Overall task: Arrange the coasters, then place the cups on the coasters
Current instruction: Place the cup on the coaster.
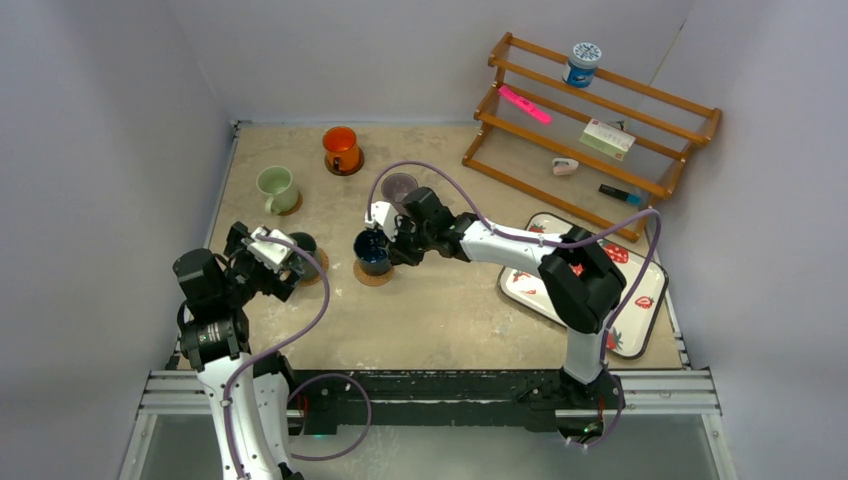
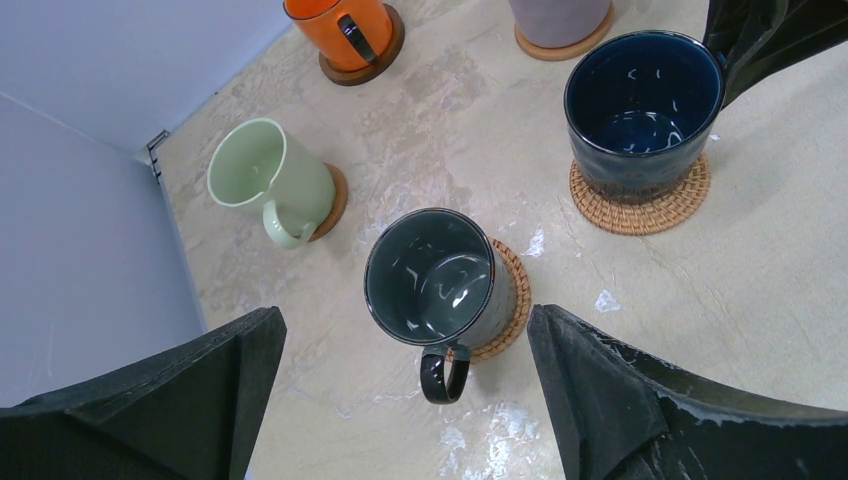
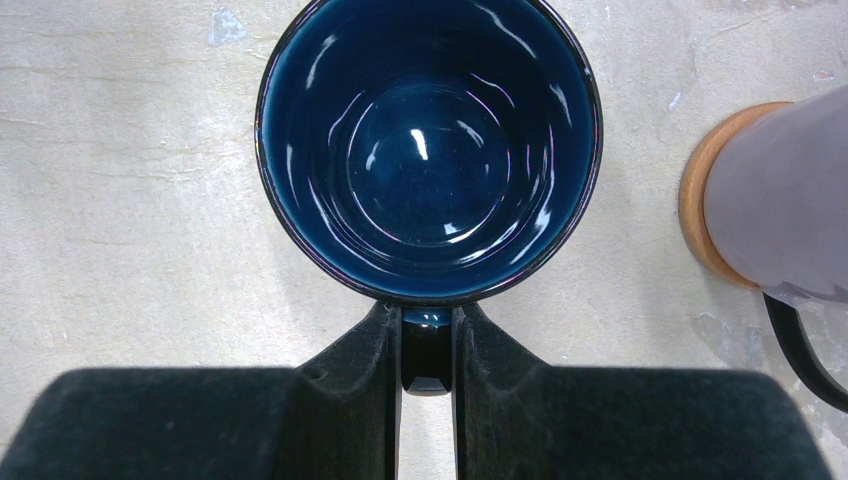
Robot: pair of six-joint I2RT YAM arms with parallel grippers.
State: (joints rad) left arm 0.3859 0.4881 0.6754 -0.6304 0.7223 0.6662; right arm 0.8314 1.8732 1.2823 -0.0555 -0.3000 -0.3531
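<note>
My right gripper (image 3: 427,335) is shut on the handle of the dark blue cup (image 3: 428,150), which stands on a woven coaster (image 2: 640,205) mid-table. My left gripper (image 2: 405,345) hangs open above the dark grey-teal cup (image 2: 440,280), apart from it; that cup sits on its own woven coaster (image 2: 512,300) with its handle toward me. The pale green cup (image 2: 265,175), the orange cup (image 2: 340,25) and the purple-grey cup (image 3: 780,210) each stand on a brown coaster further back. From above, the right gripper (image 1: 392,238) reaches in from the right and the left gripper (image 1: 268,250) is at the left.
A wooden rack (image 1: 590,110) at the back right holds a blue-and-white tub (image 1: 581,62) and small items. The strawberry-print tray (image 1: 640,300) lies at the right under the right arm. Walls close in the left, back and right sides.
</note>
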